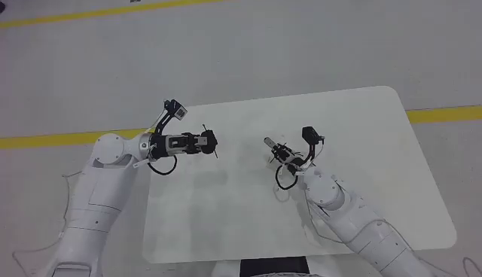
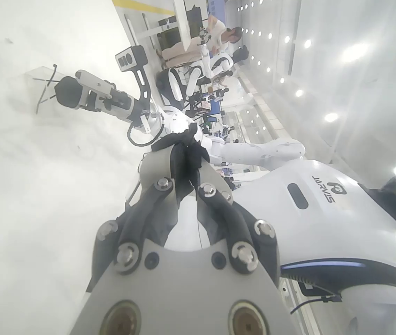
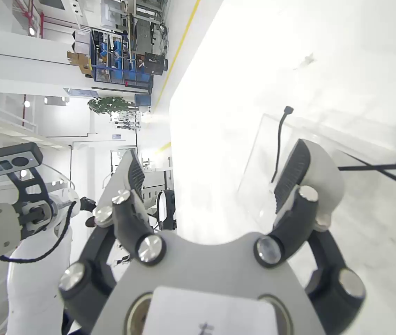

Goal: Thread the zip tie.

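Holds the right tool (image 3: 215, 149) wide open and empty at a clear tray (image 3: 253, 162), 10 o'clock on the surface (image 1: 361, 141). Holds the left tool (image 2: 184, 146) pinched shut at 9 o'clock from it. Shows one black zip tie (image 3: 279, 141) straight and unthreaded at the tray, just beside a right finger (image 3: 294, 172), and a second zip tie (image 3: 375, 166) nearby.

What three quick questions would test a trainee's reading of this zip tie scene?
1. True or false: the right gripper is open.
2. Which gripper is nearer the black zip ties? A) the left one B) the right one C) both are equally near
3. Fill in: the fingers of the left gripper are ____.
Key: 1 true; 2 B; 3 shut.
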### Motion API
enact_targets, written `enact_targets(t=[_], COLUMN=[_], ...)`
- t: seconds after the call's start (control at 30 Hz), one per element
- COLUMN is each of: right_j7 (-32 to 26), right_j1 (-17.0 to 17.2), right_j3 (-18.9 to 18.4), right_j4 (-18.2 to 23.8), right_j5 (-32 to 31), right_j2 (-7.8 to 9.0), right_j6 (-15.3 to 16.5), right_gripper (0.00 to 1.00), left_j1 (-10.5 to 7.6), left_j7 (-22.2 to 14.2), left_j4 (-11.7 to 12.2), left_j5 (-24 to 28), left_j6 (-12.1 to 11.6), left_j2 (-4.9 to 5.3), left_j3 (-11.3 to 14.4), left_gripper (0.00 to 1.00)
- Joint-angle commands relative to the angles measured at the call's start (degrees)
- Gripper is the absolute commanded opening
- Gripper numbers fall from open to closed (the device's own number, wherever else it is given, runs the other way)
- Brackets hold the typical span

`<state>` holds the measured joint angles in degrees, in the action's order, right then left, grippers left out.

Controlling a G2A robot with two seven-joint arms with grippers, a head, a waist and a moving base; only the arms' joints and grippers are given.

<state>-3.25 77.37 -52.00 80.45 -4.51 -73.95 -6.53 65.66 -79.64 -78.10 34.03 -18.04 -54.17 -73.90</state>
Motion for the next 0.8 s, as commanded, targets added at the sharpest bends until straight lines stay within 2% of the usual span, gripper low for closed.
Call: enact_targets(t=[0.0,0.2,0.43,0.47,0.53,0.57,0.77], right_j7=[0.0,0.3,1.1,1.3,1.6,1.7,2.9], right_j1=[0.3,0.1,-0.1,-0.2,-0.5,-0.6,-1.3], right_j3=[-0.1,0.3,0.3,0.3,0.5,0.6,1.2], right_j4=[0.0,-1.0,-2.1,-2.3,-2.9,-3.1,-4.6], right_j5=[0.2,-0.7,-0.8,-0.9,-1.1,-1.1,-2.6], right_j2=[-0.07,-0.54,-1.12,-1.21,-1.45,-1.56,-2.17], right_j6=[0.3,-0.1,1.3,1.5,1.7,1.7,1.3], right_gripper=[1.00,1.00,0.99,0.93,0.71,0.65,0.53], left_j1=[0.00,0.00,0.00,0.00,0.00,0.00,0.00], left_j7=[0.0,0.0,0.0,0.0,0.0,0.0,0.0], left_j4=[0.0,0.0,0.0,0.0,0.0,0.0,0.0], left_j5=[0.0,0.0,0.0,0.0,0.0,0.0,0.0], left_j6=[0.0,0.0,0.0,0.0,0.0,0.0,0.0], left_j2=[0.00,0.00,0.00,0.00,0.00,0.00,0.00], left_j3=[0.0,0.0,0.0,0.0,0.0,0.0,0.0], left_gripper=[0.00,0.00,0.00,0.00,0.00,0.00,0.00])
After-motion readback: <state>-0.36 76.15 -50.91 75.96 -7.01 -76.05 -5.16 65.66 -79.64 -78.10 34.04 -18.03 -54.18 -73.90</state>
